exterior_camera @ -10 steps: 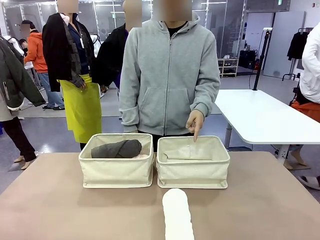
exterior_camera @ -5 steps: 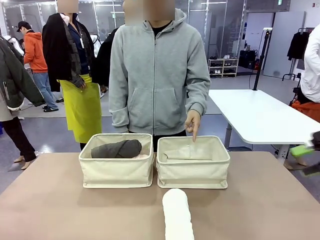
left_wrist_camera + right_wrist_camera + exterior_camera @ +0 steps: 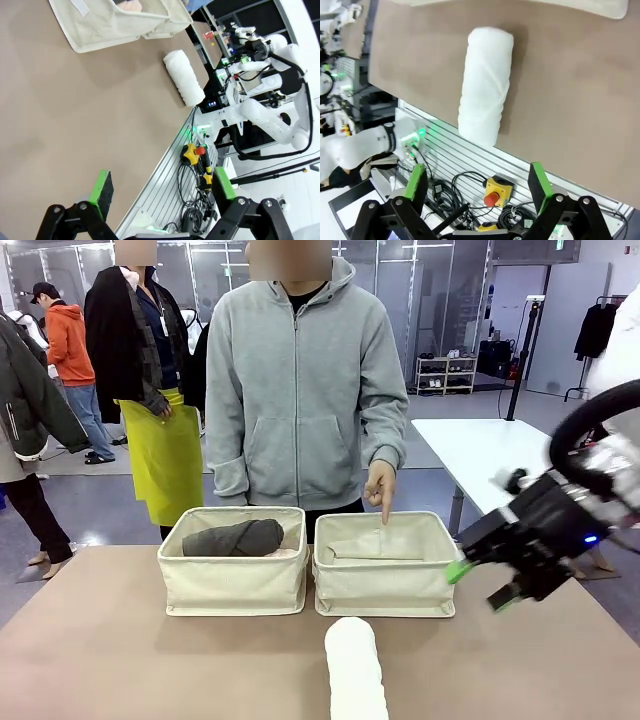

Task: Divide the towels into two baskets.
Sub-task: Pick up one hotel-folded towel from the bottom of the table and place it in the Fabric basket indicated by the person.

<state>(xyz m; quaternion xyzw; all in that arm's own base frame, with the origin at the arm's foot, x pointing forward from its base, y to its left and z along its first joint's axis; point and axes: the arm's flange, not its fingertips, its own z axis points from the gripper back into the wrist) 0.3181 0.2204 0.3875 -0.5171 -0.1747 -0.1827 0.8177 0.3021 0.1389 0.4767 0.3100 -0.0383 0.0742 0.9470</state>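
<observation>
With its fingers spread wide and empty, the right gripper (image 3: 482,586) is hanging right of the white towel (image 3: 355,670) on the near worktop (image 3: 120,660), and should straddle its middle, then carry it to the right basket (image 3: 386,565) where the person's hand (image 3: 380,485) is pointing.

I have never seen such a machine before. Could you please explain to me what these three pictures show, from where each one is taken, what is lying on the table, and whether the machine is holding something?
This is a robot with two arms, each ending in a two-finger gripper with green pads. The front view looks across a brown table at a person pointing a hand into the right basket. The right gripper comes in from the right, open and empty. The other two pictures come from cameras on the wrists, looking along the fingers: the left gripper and the right one are both open, holding nothing. On the table stand two cream baskets; the left basket holds a dark grey towel. A white towel lies on the table in front of them.
</observation>
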